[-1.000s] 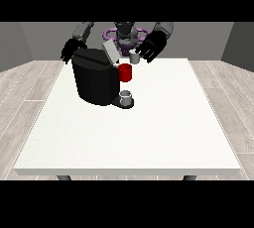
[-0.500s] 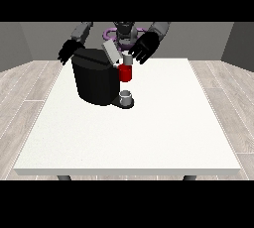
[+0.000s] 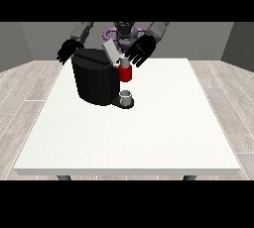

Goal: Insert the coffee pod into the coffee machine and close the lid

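Observation:
The black coffee machine point(image 3: 96, 81) stands on the white table point(image 3: 163, 123) at the back left. Its grey lid point(image 3: 111, 51) is tilted up and open. A red brew head point(image 3: 126, 74) juts from the machine's front, and a small grey pod point(image 3: 124, 63) is held just over it. The hand at the view's right point(image 3: 140, 51) hovers just right of the lid and above the pod, holding it at the fingertips. Behind the machine's left corner, the hand at the view's left point(image 3: 67, 51) hangs with relaxed fingers, holding nothing.
A small grey cup point(image 3: 126, 96) rests on the machine's drip base under the red head. The table stretches wide to the right and towards the camera. Grey walls and a wood floor surround it.
The hand at the view's right has moved left and slightly down, from beside the robot's body to right next to the open lid. The other hand has barely moved.

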Controlling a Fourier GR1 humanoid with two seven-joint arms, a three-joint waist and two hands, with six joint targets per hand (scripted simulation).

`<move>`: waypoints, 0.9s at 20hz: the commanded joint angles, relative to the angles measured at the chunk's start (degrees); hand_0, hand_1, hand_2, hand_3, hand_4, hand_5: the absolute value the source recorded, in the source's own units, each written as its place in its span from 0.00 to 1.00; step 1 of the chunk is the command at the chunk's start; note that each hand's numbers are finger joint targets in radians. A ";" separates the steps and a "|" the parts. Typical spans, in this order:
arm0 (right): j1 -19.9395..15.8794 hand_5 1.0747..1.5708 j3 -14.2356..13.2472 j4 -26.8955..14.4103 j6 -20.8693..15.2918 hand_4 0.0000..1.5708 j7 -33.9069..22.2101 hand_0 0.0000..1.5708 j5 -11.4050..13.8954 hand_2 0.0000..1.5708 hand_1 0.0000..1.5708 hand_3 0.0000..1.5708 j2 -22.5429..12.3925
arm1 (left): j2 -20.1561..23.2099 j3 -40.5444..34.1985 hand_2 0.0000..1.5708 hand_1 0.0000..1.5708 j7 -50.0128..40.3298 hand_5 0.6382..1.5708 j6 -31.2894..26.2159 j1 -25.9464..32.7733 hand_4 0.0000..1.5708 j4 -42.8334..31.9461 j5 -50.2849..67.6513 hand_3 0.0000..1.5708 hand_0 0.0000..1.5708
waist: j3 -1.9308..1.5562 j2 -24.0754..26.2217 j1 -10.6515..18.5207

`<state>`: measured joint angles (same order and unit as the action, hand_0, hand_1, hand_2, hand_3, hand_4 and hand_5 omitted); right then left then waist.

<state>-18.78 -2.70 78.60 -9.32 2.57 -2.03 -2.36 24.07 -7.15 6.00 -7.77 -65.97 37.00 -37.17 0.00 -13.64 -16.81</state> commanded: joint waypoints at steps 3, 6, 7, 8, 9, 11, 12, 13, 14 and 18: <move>0.87 1.00 1.47 1.62 -0.54 0.33 0.21 0.00 0.65 0.00 0.00 0.00 1.26 | 1.42 -0.47 0.80 0.75 0.41 1.00 -1.39 -1.90 0.31 -0.93 -0.19 0.76 0.75 | 0.00 0.10 -0.66; 2.32 1.00 1.70 2.03 -1.53 0.29 -1.61 0.00 1.10 0.00 0.00 0.00 1.54 | 1.08 -0.01 0.81 0.76 1.93 1.00 -1.69 0.57 0.33 -1.59 -0.47 0.76 0.76 | 0.01 1.13 0.23; 3.21 1.00 0.52 1.39 0.58 0.28 2.06 0.00 -0.16 0.00 0.00 0.00 0.42 | -0.23 -0.45 0.81 0.77 1.25 1.00 0.77 1.12 0.33 -1.30 -0.41 0.77 0.77 | -0.01 -0.31 -0.54; -1.61 1.00 -0.85 1.04 0.32 0.29 -1.52 0.00 -0.64 0.00 0.00 0.00 -1.00 | 0.80 -0.32 0.81 0.75 -0.03 1.00 -0.68 -2.13 0.33 -1.27 -0.77 0.77 0.75 | -0.01 -1.32 -0.12; -0.47 1.00 -1.63 -0.51 0.46 0.29 -0.04 0.00 -1.16 0.00 0.00 0.00 -0.89 | -0.13 -0.22 0.79 0.74 0.91 1.00 -2.39 -1.00 0.32 -0.79 0.15 0.75 0.74 | -0.01 -0.25 1.57; -0.10 1.00 -0.46 -0.50 -0.74 0.28 1.93 0.00 0.37 0.00 0.00 0.00 0.21 | 0.96 -0.47 0.79 0.75 -0.50 1.00 -1.80 -2.86 0.31 -1.23 -0.61 0.76 0.75 | -0.01 -1.64 0.56; 0.04 1.00 -0.20 -0.94 -0.69 0.28 2.79 0.00 0.28 0.00 0.00 0.00 0.80 | -1.58 0.66 0.80 0.75 -1.15 1.00 1.00 -2.05 0.31 -0.81 -1.76 0.75 0.75 | -0.02 -2.21 0.07; 0.34 1.00 1.79 2.85 0.28 0.28 0.05 0.00 0.95 0.00 0.00 0.00 0.23 | 1.59 -1.06 0.81 0.77 0.72 1.00 0.58 -1.76 0.31 -2.73 -1.12 0.76 0.77 | 0.01 -2.74 -1.76; 0.48 1.00 -1.68 -1.02 1.36 0.26 1.91 0.00 -1.24 0.00 0.00 0.00 -1.24 | 0.23 0.11 0.81 0.78 0.83 1.00 -1.12 -0.98 0.31 -1.14 -1.08 0.76 0.78 | -0.02 -1.55 1.05; 2.55 1.00 1.20 3.02 0.59 0.28 0.19 0.00 0.20 0.00 0.00 0.00 0.14 | 0.15 -0.45 0.81 0.78 2.51 1.00 -0.81 0.85 0.31 -3.09 -0.86 0.75 0.78 | 0.01 -0.78 -0.95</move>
<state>-17.69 -2.30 79.95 -9.03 3.49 -1.99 -2.28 24.32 -7.47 7.08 -7.96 -66.70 35.15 -38.20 -0.06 -14.95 -17.16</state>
